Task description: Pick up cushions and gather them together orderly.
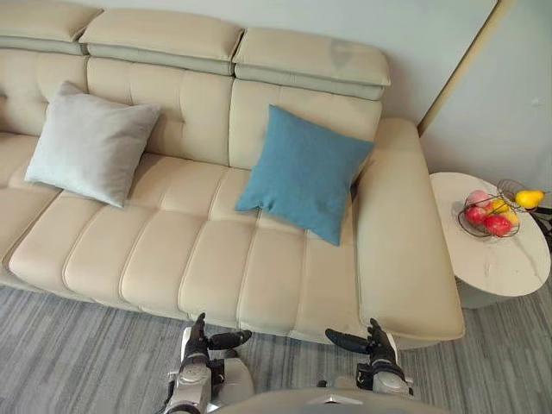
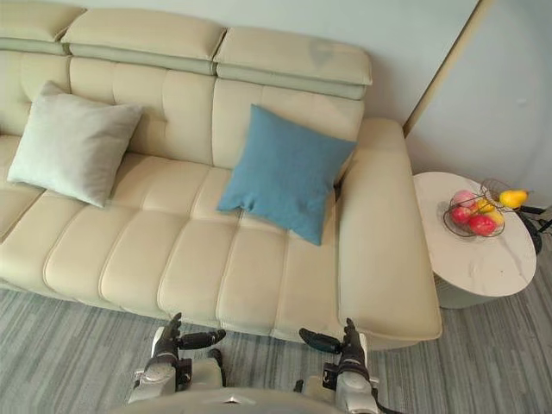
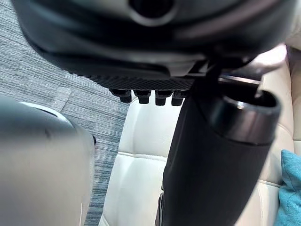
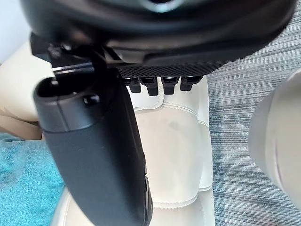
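A blue cushion (image 1: 304,172) leans against the backrest at the right end of the beige sofa (image 1: 198,259), next to the armrest. A light grey cushion (image 1: 90,144) leans on the backrest further left. My left hand (image 1: 200,339) and right hand (image 1: 377,341) hover low over the floor in front of the sofa's front edge, far from both cushions. Both hands are open, fingers straight and thumbs pointing inward, holding nothing. The blue cushion (image 4: 23,183) shows at the edge of the right wrist view.
A round white side table (image 1: 509,254) stands right of the sofa with a wire bowl of fruit (image 1: 490,214) on it. Grey carpet (image 1: 78,354) covers the floor before the sofa. A wall (image 1: 431,43) rises behind.
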